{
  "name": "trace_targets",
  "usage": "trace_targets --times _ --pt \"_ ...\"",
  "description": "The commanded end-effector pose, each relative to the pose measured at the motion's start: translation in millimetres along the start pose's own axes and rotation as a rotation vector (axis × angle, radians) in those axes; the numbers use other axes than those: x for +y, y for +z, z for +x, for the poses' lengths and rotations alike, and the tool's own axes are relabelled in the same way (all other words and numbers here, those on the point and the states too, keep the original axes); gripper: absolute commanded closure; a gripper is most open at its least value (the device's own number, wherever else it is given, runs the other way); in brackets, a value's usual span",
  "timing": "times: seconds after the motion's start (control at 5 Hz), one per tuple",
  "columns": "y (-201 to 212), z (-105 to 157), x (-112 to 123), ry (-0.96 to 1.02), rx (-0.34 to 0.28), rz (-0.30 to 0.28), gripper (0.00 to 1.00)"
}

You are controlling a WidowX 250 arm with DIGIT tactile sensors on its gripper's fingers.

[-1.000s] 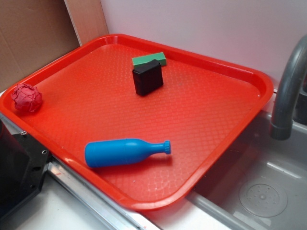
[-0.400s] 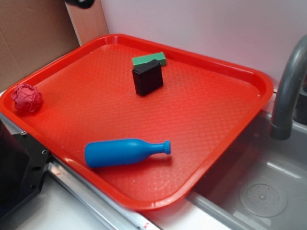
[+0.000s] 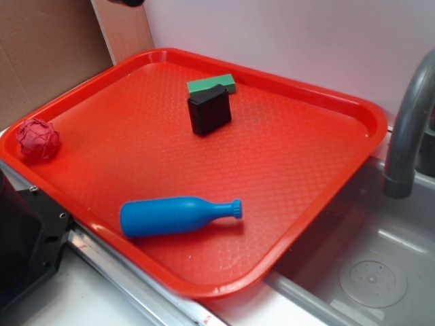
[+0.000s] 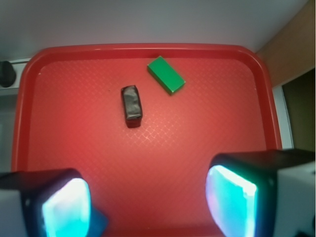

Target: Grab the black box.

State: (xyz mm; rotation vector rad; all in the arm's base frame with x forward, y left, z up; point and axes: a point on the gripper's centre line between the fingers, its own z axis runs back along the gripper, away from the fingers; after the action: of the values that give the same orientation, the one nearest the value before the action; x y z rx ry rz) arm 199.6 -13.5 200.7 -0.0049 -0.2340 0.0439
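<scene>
**Black box untouched on the tray, jaws wide apart high above it**

The black box [image 3: 209, 110] stands on a red tray [image 3: 292, 176], toward the tray's far side in the exterior view. In the wrist view the black box [image 4: 132, 103] appears as a narrow dark block, long side running up and down the frame, well ahead of the gripper [image 4: 148, 202]. Nothing is touching it.

Just behind the box, on the side toward the wall, lies a flat green block [image 3: 212, 83]. From the exterior view the two look nearly touching; the wrist view shows the green block [image 4: 166, 74] apart from the box, off one of its far corners and turned at an angle.

Well away from the box, near the tray's front rim, a blue bottle [image 3: 178, 215] lies on its side. A crumpled red ball [image 3: 37, 138] sits at the tray's left edge. Beyond the tray's right rim are a grey tap [image 3: 408, 129] and a sink [image 3: 367, 272].

The jaws are spread wide, and only their two lit pads show at the bottom of the wrist view. They hold nothing.

Likely risks: the box sits off-centre between the pads, so a straight descent could land a pad on top of it or knock it aside. A pad coming down on the far side could catch the green block and grip or drag that instead. The box's smooth sides may also slip if gripped near a corner.
</scene>
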Motion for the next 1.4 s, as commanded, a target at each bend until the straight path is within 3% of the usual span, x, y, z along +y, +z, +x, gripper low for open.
trace_targets --times 0.0,0.2,0.8,1.0,1.2 --pt "-46 27 -10 0.034 0.116 0.028 0.00" --pt "-86 37 -15 -0.063 0.117 -0.029 0.00" --pt "-163 54 -9 -0.099 0.185 -0.079 0.00" --pt "-183 61 -22 -0.138 0.195 -0.098 0.00" --pt "-181 60 -36 -0.143 0.180 -0.117 0.69"
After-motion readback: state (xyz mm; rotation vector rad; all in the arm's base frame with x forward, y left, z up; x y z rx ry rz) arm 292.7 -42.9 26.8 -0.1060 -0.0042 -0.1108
